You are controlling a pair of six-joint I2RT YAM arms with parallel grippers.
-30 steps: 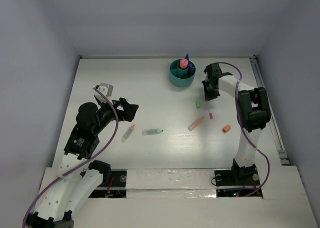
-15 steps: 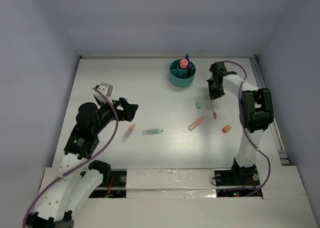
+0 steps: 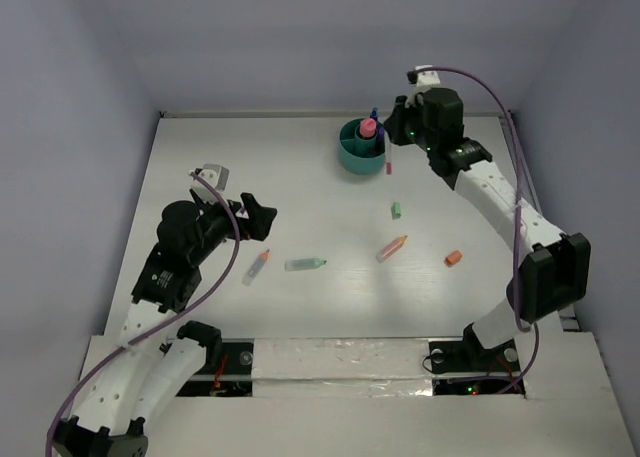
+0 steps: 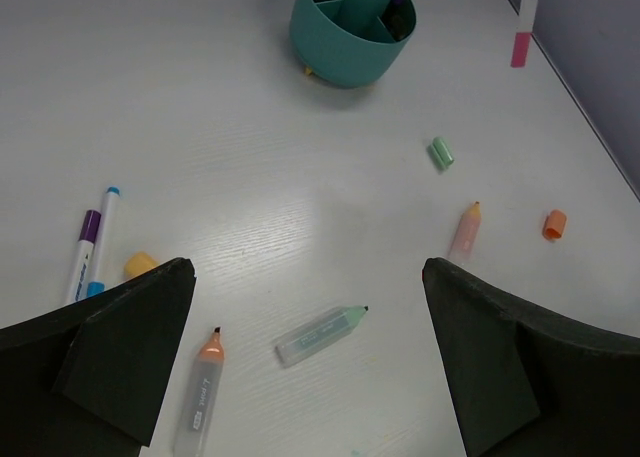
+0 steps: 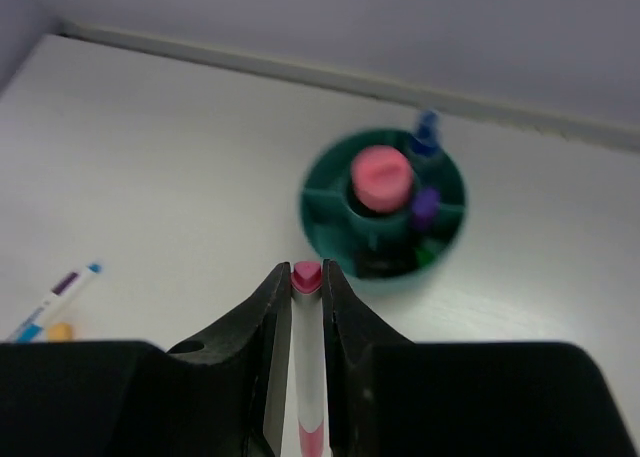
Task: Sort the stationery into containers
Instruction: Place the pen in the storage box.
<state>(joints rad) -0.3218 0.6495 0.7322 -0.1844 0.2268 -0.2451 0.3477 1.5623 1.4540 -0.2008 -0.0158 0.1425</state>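
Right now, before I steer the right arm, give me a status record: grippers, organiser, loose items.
left gripper: open, empty
right gripper: shut on pink-tipped pen
pen position: hanging near organiser, not in it
organiser holds: pink-topped item, blue item, purple item
loose on table: green highlighter, orange-tipped highlighter, pink marker, green cap, orange cap, two pens, yellow cap

I see a teal organiser (image 3: 361, 149) at upper centre of the top view, with a pink cap (image 3: 368, 127) in its middle and a blue tip (image 3: 374, 113) just above that in the frame. On the white table (image 3: 300, 177) lie a pale green cap (image 3: 396, 210), an orange cap (image 3: 453, 259), a peach highlighter (image 3: 392, 248) and a green-tipped clear highlighter (image 3: 305, 264). My right wrist view shows a white pen (image 5: 308, 367) with pink ends.
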